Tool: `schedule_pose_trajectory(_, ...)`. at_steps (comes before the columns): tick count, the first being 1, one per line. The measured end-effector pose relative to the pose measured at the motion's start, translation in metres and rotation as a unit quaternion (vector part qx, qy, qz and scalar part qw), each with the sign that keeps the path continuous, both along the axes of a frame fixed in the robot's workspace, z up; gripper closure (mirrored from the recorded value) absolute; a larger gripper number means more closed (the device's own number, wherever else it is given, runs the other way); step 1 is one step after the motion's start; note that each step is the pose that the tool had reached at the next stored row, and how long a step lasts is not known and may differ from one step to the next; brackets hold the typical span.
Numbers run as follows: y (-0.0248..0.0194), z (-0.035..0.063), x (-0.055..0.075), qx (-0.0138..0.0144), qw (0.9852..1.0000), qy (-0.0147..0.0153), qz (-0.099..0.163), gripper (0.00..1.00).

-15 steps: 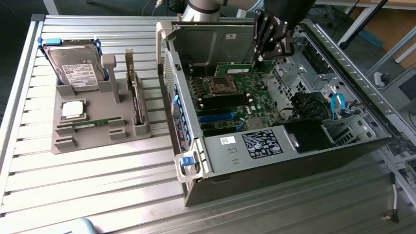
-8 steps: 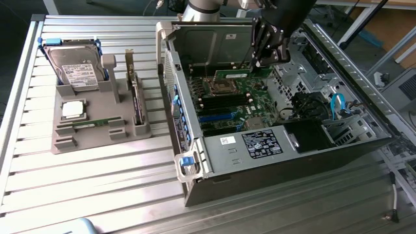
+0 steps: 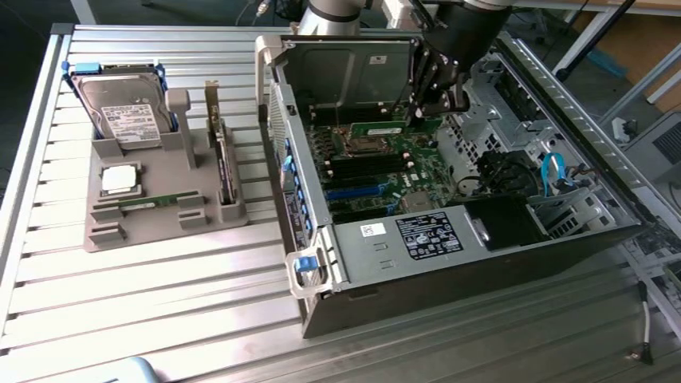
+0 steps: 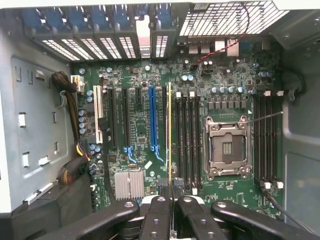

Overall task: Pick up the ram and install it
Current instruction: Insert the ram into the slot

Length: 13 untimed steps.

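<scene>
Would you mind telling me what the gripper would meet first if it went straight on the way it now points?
Shut on the ram, the gripper points at the motherboard. The ram's leading edge would probably land first, at or just beside the black memory slots, though depth is unclear.

I saw a ribbed aluminium surface [image 3: 159,303] catching pale light along its slats; past its edge, toward the exterior view's right, a dark slanted pole [image 3: 594,36] crossed a brown board [image 3: 651,36].
</scene>
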State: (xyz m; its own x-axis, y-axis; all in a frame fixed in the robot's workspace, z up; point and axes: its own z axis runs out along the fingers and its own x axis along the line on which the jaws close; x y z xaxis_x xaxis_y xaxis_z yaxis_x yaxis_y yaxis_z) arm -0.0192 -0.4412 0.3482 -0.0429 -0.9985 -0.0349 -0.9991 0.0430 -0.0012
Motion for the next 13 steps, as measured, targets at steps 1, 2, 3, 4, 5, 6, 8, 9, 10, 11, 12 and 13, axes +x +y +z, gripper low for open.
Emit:
schedule_pose_trajectory(1, 0.0, -0.0017, 0.0, 0.0, 1.0, -0.0001, 0.0, 0.88)
schedule_pose_trajectory(2, 0.0, -0.0036, 0.0, 0.0001, 1.0, -0.0002, 0.0, 0.88)
schedule_pose_trajectory(3, -0.0001, -0.0054, 0.0, 0.0, 1.0, -0.0003, 0.0, 0.88)
schedule_pose_trajectory(4, -0.0001, -0.0071, 0.0, 0.0, 1.0, -0.0004, 0.0, 0.88)
schedule_pose_trajectory(5, -0.0001, -0.0088, 0.0, 0.0001, 1.0, -0.0004, 0.0, 0.88)
schedule_pose_trajectory(6, -0.0001, -0.0105, 0.0, 0.0, 1.0, -0.0005, 0.0, 0.88)
schedule_pose_trajectory(8, -0.0003, -0.0143, 0.0, 0.0001, 1.0, -0.0006, 0.0, 0.88)
schedule_pose_trajectory(9, -0.0003, -0.016, 0.0, 0.0, 1.0, -0.0006, 0.0, 0.88)
schedule_pose_trajectory(10, -0.0004, -0.0198, 0.0, 0.0, 1.0, -0.0007, 0.0, 0.88)
schedule_pose_trajectory(11, -0.0004, -0.0216, 0.0, 0.0, 1.0, -0.0008, 0.0, 0.88)
schedule_pose_trajectory(12, -0.0004, -0.0233, 0.0, 0.0001, 1.0, -0.0009, 0.0, 0.88)
schedule_pose_trajectory(13, -0.0005, -0.0249, 0.0, 0.0, 1.0, -0.0009, 0.0, 0.88)
